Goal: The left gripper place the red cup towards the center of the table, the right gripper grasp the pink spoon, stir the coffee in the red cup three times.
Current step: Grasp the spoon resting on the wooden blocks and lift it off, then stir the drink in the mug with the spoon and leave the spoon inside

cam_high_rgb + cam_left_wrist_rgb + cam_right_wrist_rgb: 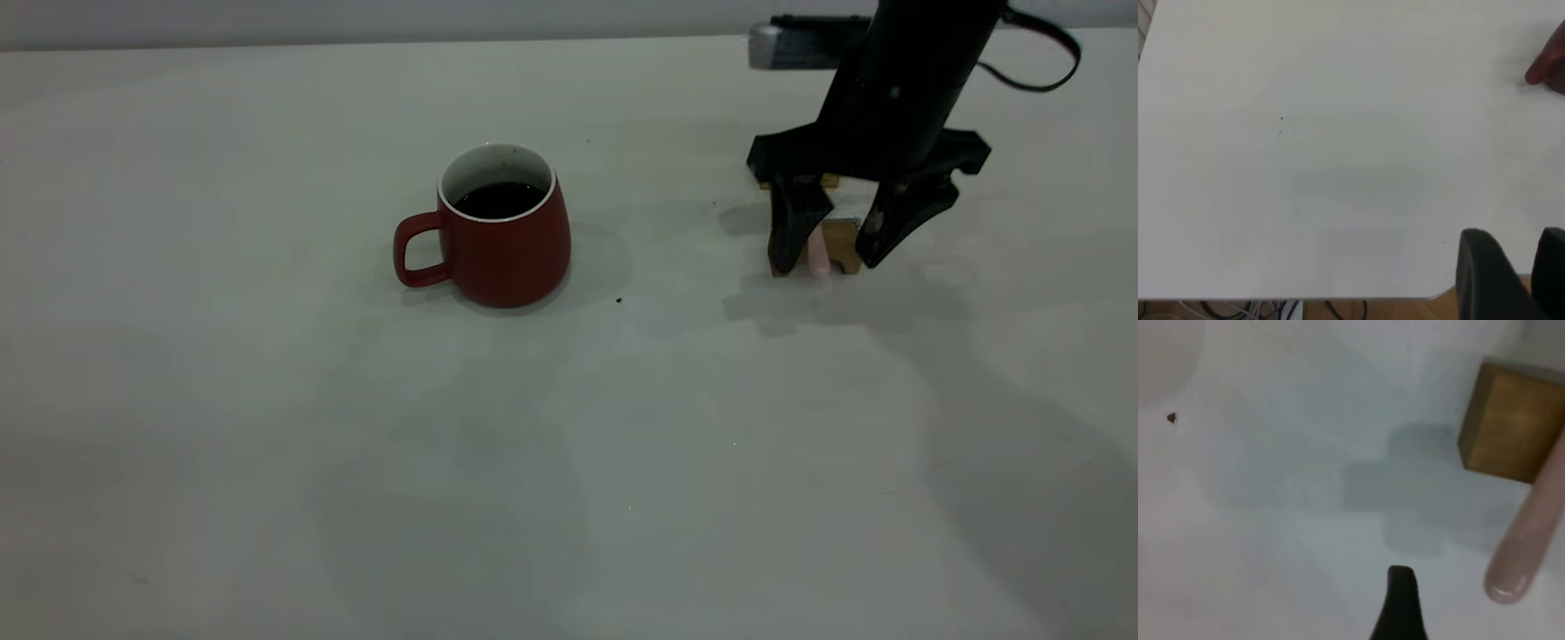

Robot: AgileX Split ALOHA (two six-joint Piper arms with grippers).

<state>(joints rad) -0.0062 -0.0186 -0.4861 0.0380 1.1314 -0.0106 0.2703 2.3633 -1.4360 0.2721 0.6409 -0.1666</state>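
Exterior view, wooden blocks [840, 244] beside pink spoon [818, 253]

Lighting: we note dim exterior light; soft shadows pool on the table [267, 444] beside the red cup [502, 240]. Wrist views: brighter, washed; the pink spoon [1528, 547] blurred.

right arm: you see a black, round, tapering column [898, 80] in the exterior view.
cable: a thin black cable [1045, 53] loops off its side.
grey part: a grey rectangular piece [766, 46] juts out beside the arm's top.
right gripper [831, 253]: black, with a wide crossbar and two wedge fingers narrowing to blunt tips.
left gripper [1525, 280]: you get only two bulky, rounded black fingers at the left wrist view's edge.
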